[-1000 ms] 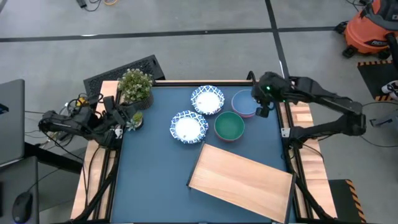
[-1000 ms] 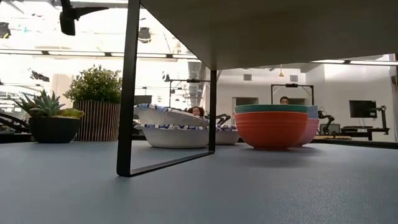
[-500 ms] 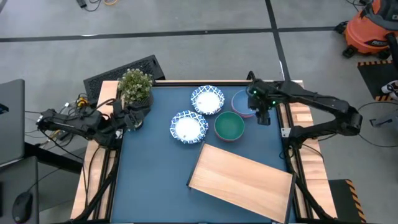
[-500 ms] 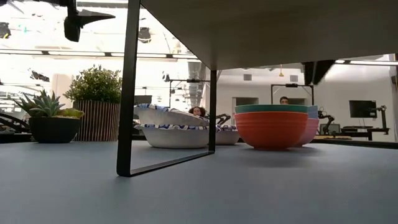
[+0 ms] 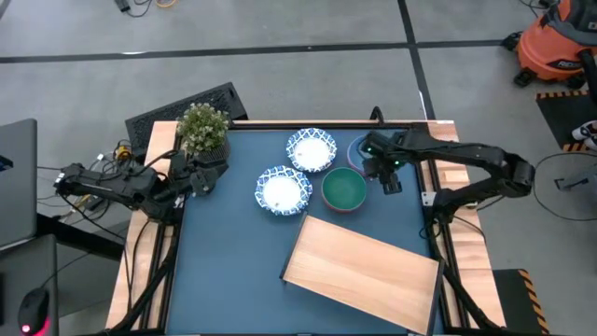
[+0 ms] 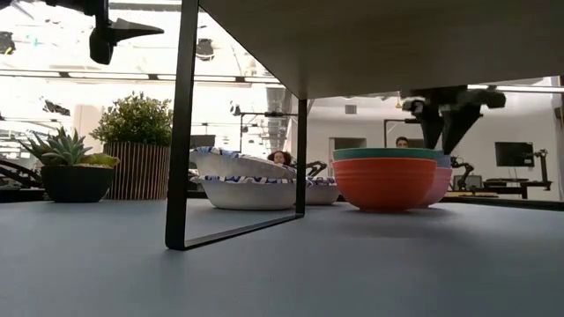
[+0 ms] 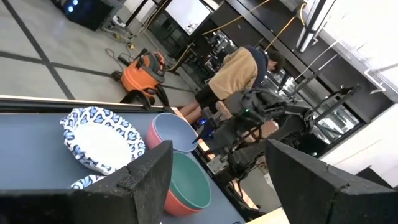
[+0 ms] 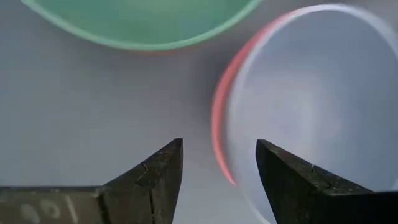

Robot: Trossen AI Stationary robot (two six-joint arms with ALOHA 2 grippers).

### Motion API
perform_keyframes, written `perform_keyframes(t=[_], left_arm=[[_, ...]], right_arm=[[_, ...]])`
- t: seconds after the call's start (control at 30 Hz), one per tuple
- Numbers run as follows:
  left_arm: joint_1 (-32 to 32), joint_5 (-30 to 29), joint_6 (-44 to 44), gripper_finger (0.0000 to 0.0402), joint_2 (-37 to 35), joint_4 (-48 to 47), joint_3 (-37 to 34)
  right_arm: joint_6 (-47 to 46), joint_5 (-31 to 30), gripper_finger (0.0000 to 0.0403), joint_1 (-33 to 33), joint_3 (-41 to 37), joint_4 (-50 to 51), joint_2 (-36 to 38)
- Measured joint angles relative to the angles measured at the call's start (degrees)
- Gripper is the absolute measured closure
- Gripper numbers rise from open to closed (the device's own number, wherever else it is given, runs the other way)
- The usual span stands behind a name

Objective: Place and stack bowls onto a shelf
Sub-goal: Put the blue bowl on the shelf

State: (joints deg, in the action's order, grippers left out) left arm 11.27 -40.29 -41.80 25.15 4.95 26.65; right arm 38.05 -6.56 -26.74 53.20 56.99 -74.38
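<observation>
The right hand hangs open over the blue bowl, holding nothing; its fingers straddle that bowl's near rim, where it nests in a pink bowl. Just beside the hand sits the teal bowl, stacked in a red bowl. Beyond these lie at least three white bowls. The shelf stands well apart from the hand, bare, on the tabletop. The left hand waits open by the plant, empty.
</observation>
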Motion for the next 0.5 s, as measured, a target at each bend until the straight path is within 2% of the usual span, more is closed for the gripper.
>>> perform_keyframes(t=[0.13,0.23,0.4,0.5], left_arm=[[0.0,0.01,-0.01,0.0159,-0.02,-0.02,0.0],[0.0,0.02,-0.02,0.0159,-0.02,-0.02,0.0],[0.0,0.04,0.0,0.0159,-0.02,-0.03,0.0],[0.0,0.05,0.0,0.0159,-0.02,-0.11,0.0]], right_arm=[[-0.9,-1.45,0.0181,-0.04,-0.86,-1.07,-2.74],[-0.69,-2.01,0.0201,-0.02,-0.86,-1.11,-2.89],[-0.64,-3.06,0.0257,-0.17,-0.81,-1.13,-1.89],[-0.64,-4.11,0.0309,-0.76,-0.8,-0.78,-2.05]])
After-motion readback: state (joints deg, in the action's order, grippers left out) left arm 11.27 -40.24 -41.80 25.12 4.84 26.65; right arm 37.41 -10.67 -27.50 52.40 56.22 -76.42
